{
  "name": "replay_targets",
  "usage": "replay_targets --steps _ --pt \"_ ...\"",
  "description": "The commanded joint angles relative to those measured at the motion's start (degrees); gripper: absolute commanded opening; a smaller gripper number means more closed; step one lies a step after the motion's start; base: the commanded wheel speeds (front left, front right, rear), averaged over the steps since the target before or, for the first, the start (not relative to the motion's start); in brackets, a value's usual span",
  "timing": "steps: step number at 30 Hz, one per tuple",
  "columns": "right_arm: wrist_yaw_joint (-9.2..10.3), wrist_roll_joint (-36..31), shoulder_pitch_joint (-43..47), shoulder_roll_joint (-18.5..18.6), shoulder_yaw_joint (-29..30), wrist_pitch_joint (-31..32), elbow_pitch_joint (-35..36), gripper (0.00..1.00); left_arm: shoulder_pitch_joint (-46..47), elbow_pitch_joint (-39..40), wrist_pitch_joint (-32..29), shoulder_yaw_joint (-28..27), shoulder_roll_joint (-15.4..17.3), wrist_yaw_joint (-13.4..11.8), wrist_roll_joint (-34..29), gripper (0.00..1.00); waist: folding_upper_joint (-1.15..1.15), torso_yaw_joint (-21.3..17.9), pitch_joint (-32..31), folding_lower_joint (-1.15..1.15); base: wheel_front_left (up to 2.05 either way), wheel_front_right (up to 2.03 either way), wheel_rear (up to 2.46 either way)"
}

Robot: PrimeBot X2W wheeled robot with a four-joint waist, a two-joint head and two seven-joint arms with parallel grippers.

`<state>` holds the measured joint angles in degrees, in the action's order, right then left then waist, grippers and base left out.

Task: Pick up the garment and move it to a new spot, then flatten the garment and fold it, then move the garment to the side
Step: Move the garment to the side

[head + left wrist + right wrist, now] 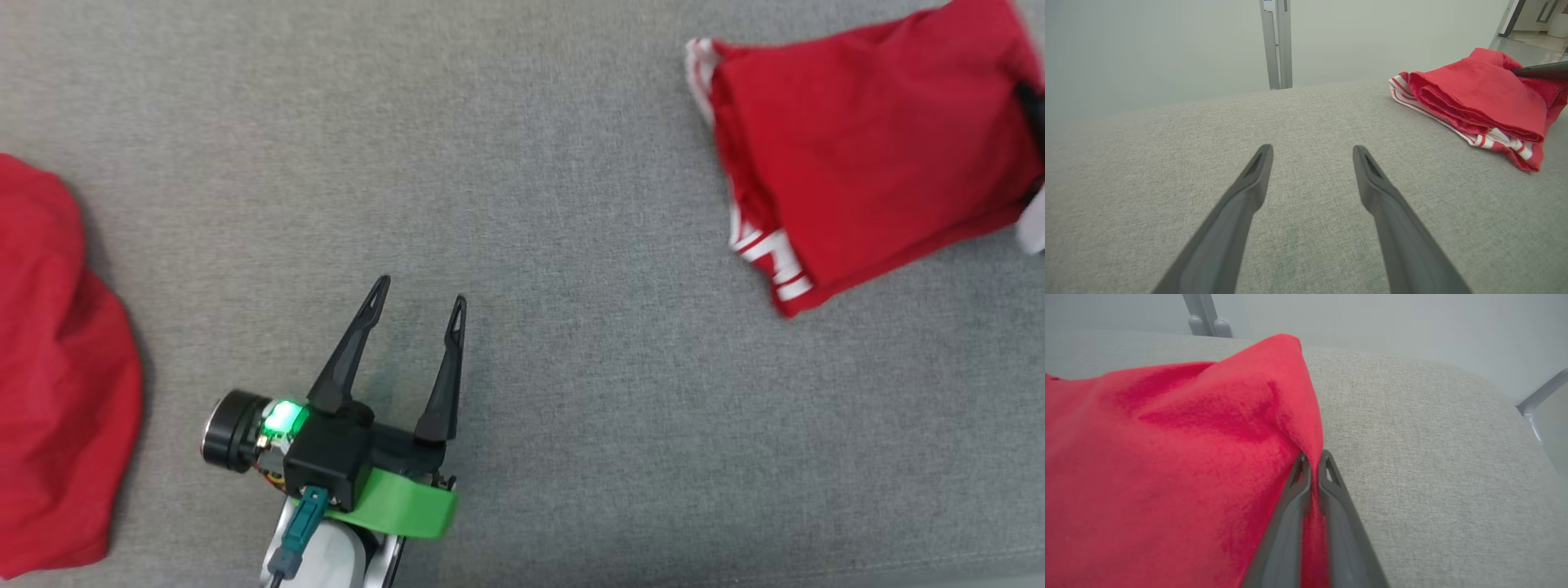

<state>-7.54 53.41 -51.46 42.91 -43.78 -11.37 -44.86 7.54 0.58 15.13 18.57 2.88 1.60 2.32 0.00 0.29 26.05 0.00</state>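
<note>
Up at two o'clock in the head view I've got the garment [865, 139]: red, folded into a rough rectangle, lying on the grey fabric surface [571, 392]. Its white-striped trim [775, 261] peeks out along the nine-o'clock edge and at the lower corner.

Over on the right wrist view, the right gripper [1314, 459] has its two fingers drawn together, with a ridge of red cloth pinched between them right at the garment's edge. Above the tips, at twelve o'clock, the fabric rises to a peak. From one to four o'clock it's bare grey surface.

Down at seven o'clock in the head view sits the left gripper [420, 291]. Its fingers are spread wide and point toward twelve, there is nothing between them, and only bare surface lies beneath. A green light [279, 418] glows on its wrist. It sits well apart from the garment.

Through the left wrist view, I see the garment at two o'clock, mostly flat, with its far end humped up where a dark finger of the right gripper comes in from the three-o'clock edge. A grey post [1278, 45] stands at twelve o'clock beyond the surface.

At nine o'clock in the head view there's a second red cloth [57, 367], bunched and cut off by the frame edge, apart from both grippers.
</note>
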Motion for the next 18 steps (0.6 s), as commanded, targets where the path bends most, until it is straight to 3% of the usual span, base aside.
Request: replay_targets --steps 1,9,18 --pt "0.10 -0.1 -1.7 1.2 0.3 -0.8 -0.3 0.00 1.9 0.6 0.0 0.1 0.5 0.5 -0.8 1.00 0.00 -3.2 5.3 0.00 0.00 0.00 0.00" --pt "0.10 -0.1 -8.0 9.9 1.8 -2.3 -2.7 0.00 5.6 4.0 0.0 2.2 2.0 1.4 -3.6 1.00 0.00 -4.5 10.9 0.00 0.00 0.00 0.00" --pt "0.11 -0.5 -12.5 17.3 2.5 -2.5 -6.3 0.00 7.4 7.1 0.0 4.1 3.0 1.6 -4.4 1.00 0.00 -3.1 14.5 0.00 0.00 0.00 0.00"
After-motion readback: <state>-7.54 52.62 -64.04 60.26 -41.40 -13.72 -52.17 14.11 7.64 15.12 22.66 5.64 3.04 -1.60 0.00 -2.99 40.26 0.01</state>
